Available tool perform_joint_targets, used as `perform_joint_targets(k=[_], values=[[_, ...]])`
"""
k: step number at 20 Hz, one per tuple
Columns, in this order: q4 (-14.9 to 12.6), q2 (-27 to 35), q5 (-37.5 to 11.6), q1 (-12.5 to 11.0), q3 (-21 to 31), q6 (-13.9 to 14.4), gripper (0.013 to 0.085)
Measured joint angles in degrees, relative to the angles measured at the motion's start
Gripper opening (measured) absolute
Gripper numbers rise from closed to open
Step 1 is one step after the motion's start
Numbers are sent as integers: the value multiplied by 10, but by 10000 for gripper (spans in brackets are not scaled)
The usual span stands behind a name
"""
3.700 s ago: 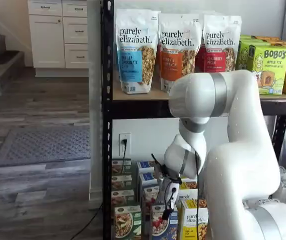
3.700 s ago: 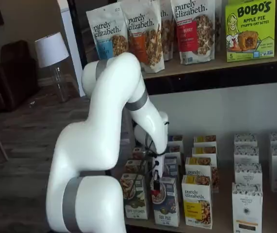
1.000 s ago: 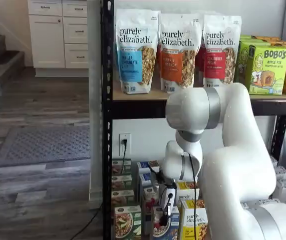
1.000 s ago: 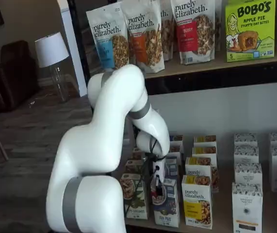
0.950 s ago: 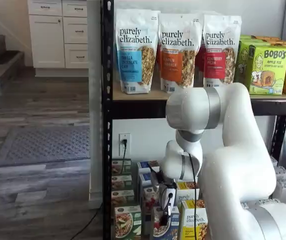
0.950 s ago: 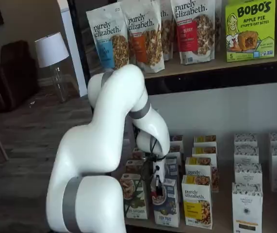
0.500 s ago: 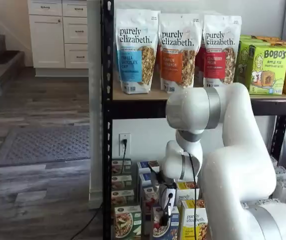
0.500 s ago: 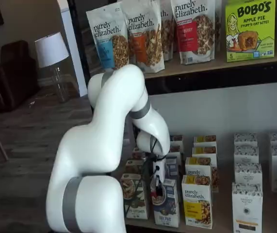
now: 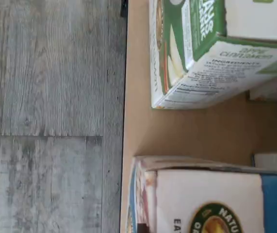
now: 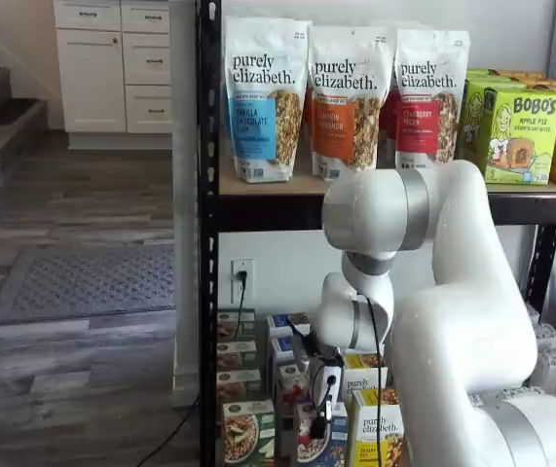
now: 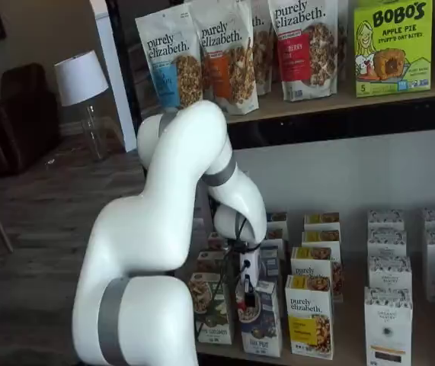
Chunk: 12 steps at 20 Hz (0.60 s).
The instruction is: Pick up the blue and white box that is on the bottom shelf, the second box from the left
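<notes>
The blue and white box stands at the front of its row on the bottom shelf, between a green-banded box and a yellow-banded box. In both shelf views my gripper hangs straight down onto this box's top, its black fingers shut on the blue and white box. The wrist view shows the box's white top and blue band close up on the tan board, with the green-banded box beside it. A black fingertip just shows at the bottom edge of that view.
More boxes stand in rows behind and to the right on the bottom shelf, among them white ones. Granola bags and green Bobo's boxes fill the upper shelf. The black rack post and the wood floor lie beside the shelf's edge.
Since the oldest frames the arm has come down lower over the front blue and white box. Over the last second it barely moved, and the fingers closed on the box's top.
</notes>
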Motion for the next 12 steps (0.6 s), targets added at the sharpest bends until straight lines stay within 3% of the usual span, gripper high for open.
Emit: perform_joint_targets(k=[5,12], values=[[-9,-4,8,-1,4,7,530],[14,-25,4,-1,35,-14,530]])
